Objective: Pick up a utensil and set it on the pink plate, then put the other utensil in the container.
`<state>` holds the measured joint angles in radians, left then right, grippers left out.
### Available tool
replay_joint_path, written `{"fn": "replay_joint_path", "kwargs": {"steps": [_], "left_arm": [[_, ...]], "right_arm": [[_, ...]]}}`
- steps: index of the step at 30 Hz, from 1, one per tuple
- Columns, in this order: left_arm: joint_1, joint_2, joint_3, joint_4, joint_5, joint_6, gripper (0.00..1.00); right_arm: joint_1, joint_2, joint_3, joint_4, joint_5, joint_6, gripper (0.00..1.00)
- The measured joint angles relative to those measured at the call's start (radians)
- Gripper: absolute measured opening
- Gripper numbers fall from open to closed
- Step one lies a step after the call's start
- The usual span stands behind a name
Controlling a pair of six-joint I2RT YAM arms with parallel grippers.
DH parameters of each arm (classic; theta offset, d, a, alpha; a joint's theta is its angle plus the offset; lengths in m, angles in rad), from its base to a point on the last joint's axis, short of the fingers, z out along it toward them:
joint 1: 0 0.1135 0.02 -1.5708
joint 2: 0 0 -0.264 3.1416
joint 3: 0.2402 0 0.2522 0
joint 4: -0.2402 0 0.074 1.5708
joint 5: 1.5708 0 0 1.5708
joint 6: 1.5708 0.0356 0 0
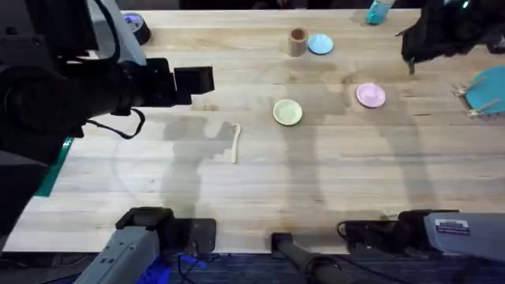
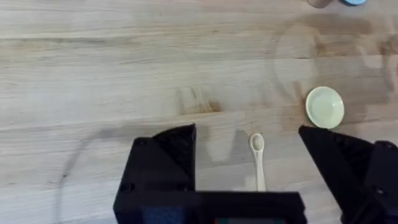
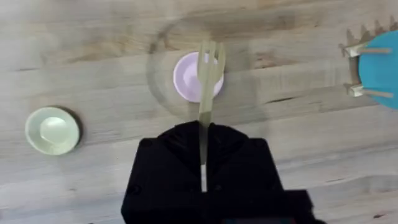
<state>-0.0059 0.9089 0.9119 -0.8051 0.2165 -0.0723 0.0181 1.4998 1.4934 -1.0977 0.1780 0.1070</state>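
Well back from the front edge of the bench (image 1: 331, 181), toward the left of its middle: the wooden spoon (image 1: 234, 143), flat on the bare wood, lengthwise front to back, well apart from every plate. Seen from the left wrist, the same spoon (image 2: 257, 158) bowl-end away from the camera, between the two black fingers of the left gripper (image 2: 249, 180), spread wide and gripping nothing, with no contact visible. In the overhead view, the left gripper (image 1: 193, 81) high over the left part of the bench, large and dark.

Farther back, around mid-depth and a little right of centre: the yellow-green plate (image 1: 287, 112), empty. Right of it and slightly farther toward the back edge: the pink plate (image 1: 371, 95), also empty.

Above the right part of the bench, close to the back edge: the right gripper (image 1: 410, 57), dark, with a short pale piece hanging below it. From the right wrist, fingers (image 3: 236, 158) closed tight on the handle of the wooden fork (image 3: 208, 81), tines pointing away from the camera and lying in line with the pink plate (image 3: 186, 78) beneath; contact between fork and plate impossible to tell.

Nearest the back edge, right of centre: the brown container (image 1: 297, 42), upright, with the light blue plate (image 1: 320, 44) just beside it on the right.
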Motion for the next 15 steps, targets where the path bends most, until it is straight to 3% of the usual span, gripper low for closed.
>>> {"fn": "replay_joint_path", "kwargs": {"steps": [15], "left_arm": [[0.000,0.000,0.000,-0.003,0.000,0.000,0.992]], "right_arm": [[-0.096,-0.002,-0.278,0.242,-0.048,0.000,0.034]]}}
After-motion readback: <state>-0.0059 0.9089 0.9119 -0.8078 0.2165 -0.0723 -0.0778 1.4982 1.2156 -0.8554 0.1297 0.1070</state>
